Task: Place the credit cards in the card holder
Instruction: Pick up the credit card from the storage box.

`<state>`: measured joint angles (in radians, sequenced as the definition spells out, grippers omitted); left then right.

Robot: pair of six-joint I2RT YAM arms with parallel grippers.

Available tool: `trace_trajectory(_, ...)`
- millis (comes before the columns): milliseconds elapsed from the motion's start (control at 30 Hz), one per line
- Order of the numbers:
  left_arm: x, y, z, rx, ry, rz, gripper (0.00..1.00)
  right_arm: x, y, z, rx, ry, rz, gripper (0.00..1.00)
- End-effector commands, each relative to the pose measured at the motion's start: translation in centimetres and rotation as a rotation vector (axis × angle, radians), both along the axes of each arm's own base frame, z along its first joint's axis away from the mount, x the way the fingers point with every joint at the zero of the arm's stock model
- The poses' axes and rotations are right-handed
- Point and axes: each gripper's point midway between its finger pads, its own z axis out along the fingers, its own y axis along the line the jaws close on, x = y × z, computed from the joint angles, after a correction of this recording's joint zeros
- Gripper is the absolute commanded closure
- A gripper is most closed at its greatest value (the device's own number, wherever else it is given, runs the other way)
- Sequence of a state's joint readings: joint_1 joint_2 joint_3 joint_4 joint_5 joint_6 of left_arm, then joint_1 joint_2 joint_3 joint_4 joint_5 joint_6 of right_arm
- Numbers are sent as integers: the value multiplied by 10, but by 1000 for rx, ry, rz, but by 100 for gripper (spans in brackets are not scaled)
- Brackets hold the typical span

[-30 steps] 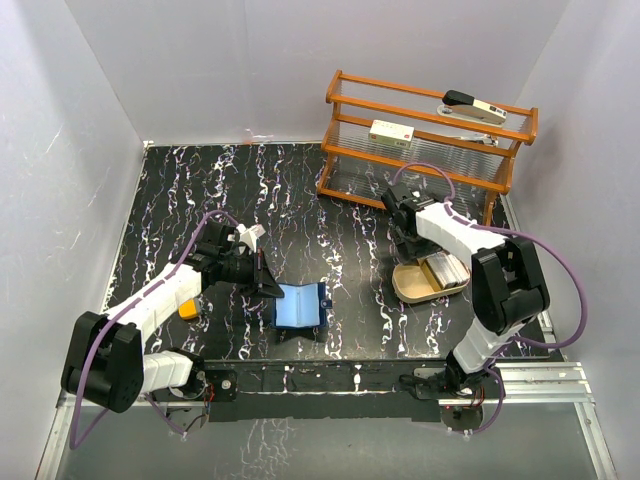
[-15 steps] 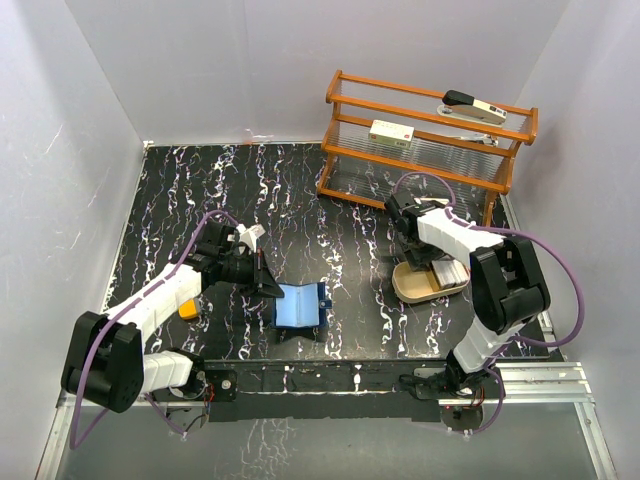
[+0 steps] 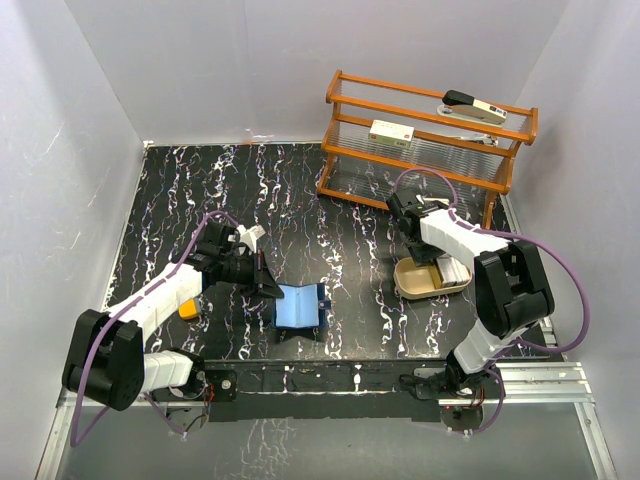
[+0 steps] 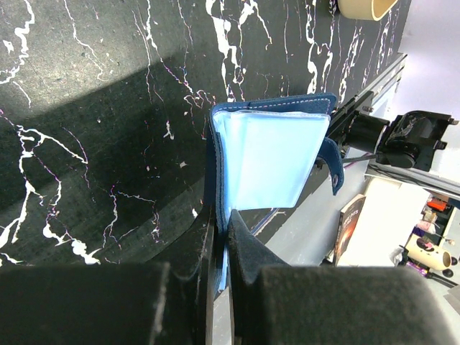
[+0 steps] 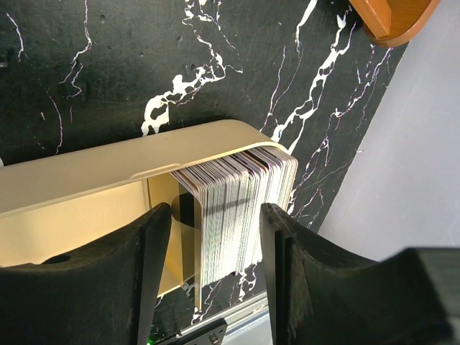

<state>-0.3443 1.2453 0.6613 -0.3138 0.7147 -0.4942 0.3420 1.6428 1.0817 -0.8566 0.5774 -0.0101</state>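
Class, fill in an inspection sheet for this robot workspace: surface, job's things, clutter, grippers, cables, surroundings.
Surface: black table with white veining.
Job's things: card holder open, light-blue inside showing; credit cards stacked on edge in a beige tray.
Clutter: wooden rack holding two white devices; small orange object beside the left arm.
Grippers: left gripper shut on the card holder's edge; right gripper open, jaws straddling the cards.
Cables: purple cables loop along both arms.
Surroundings: plain white walls; metal rail at the near right.
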Motion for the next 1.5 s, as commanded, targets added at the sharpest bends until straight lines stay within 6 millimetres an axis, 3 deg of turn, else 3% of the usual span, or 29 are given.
trace_trajectory(0,-3,-2,6,-21,-1,-12,100,13,-7,16,-29,-83,0,51)
trace_trajectory(233,-2,-1,4,-11,-2,-6,100,13,-4,14,-16,-79,4,63)
trace_trajectory(433,-1,-1,6,-14,-14,-4,100,12,-3,19,-2,-84,-3,83)
trace_trajectory(567,-1,-1,6,-13,-14,-5,100,13,3,22,38,-88,1,89)
trace_trajectory(900,-2,-2,0,-8,22,-2,100,9,8,39,79,-98,-41,100)
trace_trajectory(1233,7,-18,12,-119,99,67,100,12,18,71,136,-146,-53,100)
trace_trajectory(1467,21,-27,18,-199,89,137,100,13,70,108,337,-268,0,100)
